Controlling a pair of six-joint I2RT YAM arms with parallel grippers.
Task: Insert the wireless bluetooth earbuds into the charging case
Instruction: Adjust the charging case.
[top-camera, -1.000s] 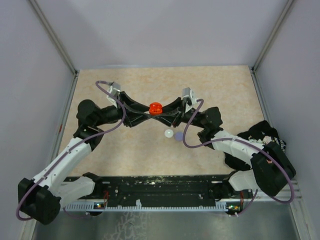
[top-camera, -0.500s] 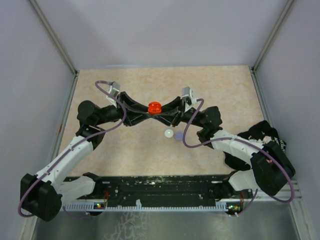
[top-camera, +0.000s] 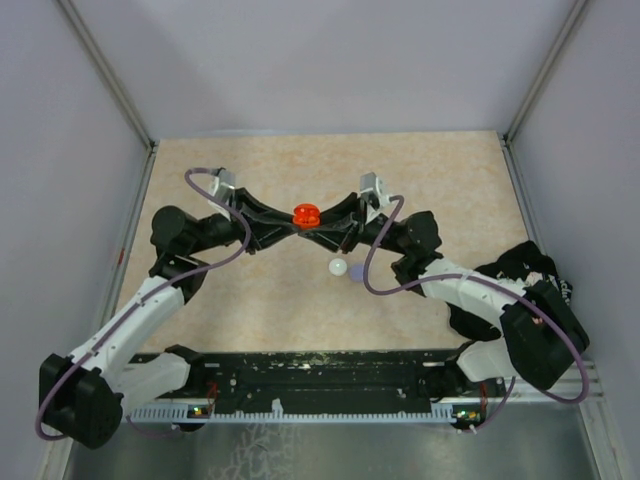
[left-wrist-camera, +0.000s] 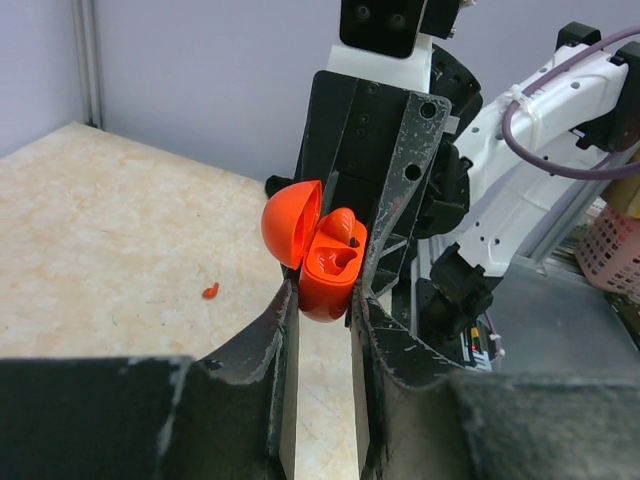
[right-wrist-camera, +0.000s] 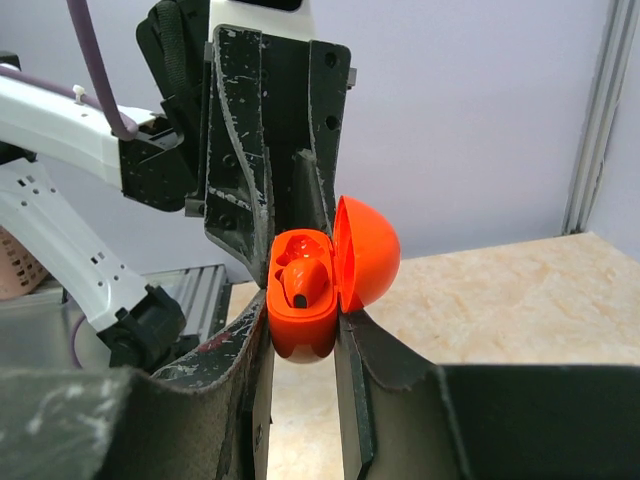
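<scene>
White disc (top-camera: 338, 266) and lavender disc (top-camera: 357, 272) just beside each other, middle of table (top-camera: 250, 300), on near side of grippers. Just beyond them, over table centre: red charging case (top-camera: 306, 214), held off surface, lid swung open. Left gripper (top-camera: 292, 222) pinches case body from left. Right gripper (top-camera: 322, 222) pinches same body from right, tips almost meeting. One red earbud (right-wrist-camera: 300, 283) seated inside case. Loose red earbud (left-wrist-camera: 209, 291) lies on table, apart from case.
</scene>
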